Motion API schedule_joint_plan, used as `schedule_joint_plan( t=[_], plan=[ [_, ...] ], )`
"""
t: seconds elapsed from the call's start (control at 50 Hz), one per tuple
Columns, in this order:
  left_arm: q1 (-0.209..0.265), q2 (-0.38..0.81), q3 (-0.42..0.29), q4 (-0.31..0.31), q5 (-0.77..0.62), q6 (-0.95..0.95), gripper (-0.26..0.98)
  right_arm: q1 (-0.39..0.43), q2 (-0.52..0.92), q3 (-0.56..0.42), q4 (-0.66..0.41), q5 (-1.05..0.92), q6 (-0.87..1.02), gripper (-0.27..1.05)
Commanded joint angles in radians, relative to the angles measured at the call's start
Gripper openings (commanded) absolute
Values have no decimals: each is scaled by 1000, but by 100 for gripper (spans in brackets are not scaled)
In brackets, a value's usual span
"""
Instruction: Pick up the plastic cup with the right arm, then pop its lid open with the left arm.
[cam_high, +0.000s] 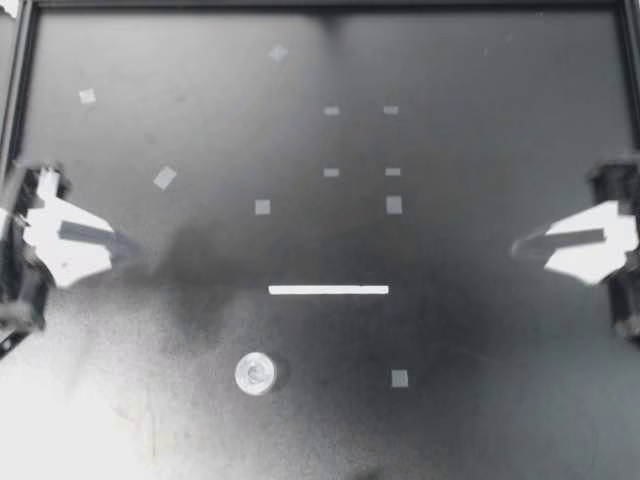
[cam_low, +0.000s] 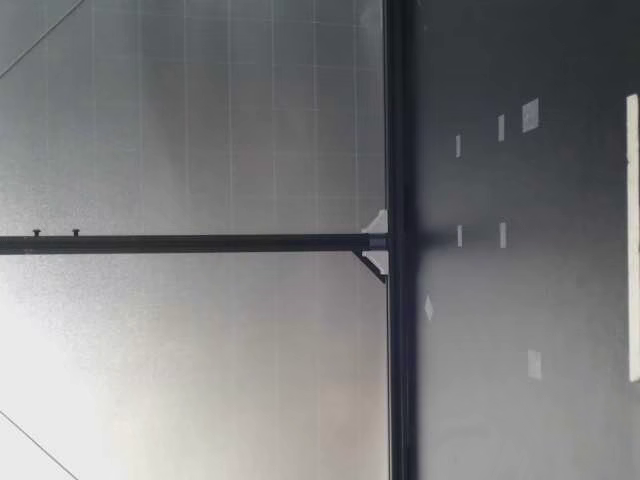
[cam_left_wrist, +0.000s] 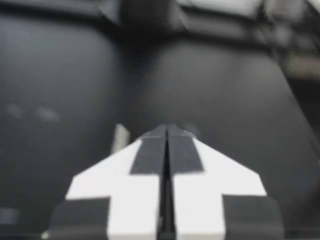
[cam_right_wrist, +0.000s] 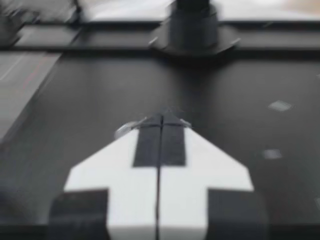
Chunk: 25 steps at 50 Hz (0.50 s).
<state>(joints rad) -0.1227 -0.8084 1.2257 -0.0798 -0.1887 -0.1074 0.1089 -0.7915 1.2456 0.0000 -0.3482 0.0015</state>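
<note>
Nearest me the disc (cam_high: 256, 373) lies flat on the surface (cam_high: 480, 420), just short of the strip (cam_high: 328, 290), well apart from my left tool (cam_high: 135, 247) and right tool (cam_high: 517, 246) — both pressed together, empty — so a clean pick, I judge, needs the left one spread first.

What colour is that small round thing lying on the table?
The round thing is silvery grey against the black table; the top view shows it best.

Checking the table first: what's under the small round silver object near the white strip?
The round silver object rests on the black table. Only its shiny ringed top shows; anything beneath is covered.
</note>
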Motion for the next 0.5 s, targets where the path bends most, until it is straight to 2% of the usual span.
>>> schedule_joint_plan(
  t=[0.0, 0.1, 0.18, 0.24, 0.38, 0.48],
  plan=[
    [-38, 75, -71, 2, 29, -3, -8, 52, 100, -55, -2, -18, 3, 10],
    [-60, 189, -91, 0, -9, -9, -8, 63, 229, -81, 0, -55, 12, 33],
    [-71, 275, -86, -11, -38, -25, -8, 63, 354, -97, 0, -129, 20, 56],
    [-78, 337, -78, -18, -54, -54, -8, 63, 439, -115, 0, -201, 21, 67],
    [-100, 459, -66, -21, -118, -155, -7, 63, 646, -179, 0, -400, 31, 65],
    [-130, 538, -77, -20, -181, -175, -7, 66, 793, -239, 0, -459, 74, 65]
  ],
)
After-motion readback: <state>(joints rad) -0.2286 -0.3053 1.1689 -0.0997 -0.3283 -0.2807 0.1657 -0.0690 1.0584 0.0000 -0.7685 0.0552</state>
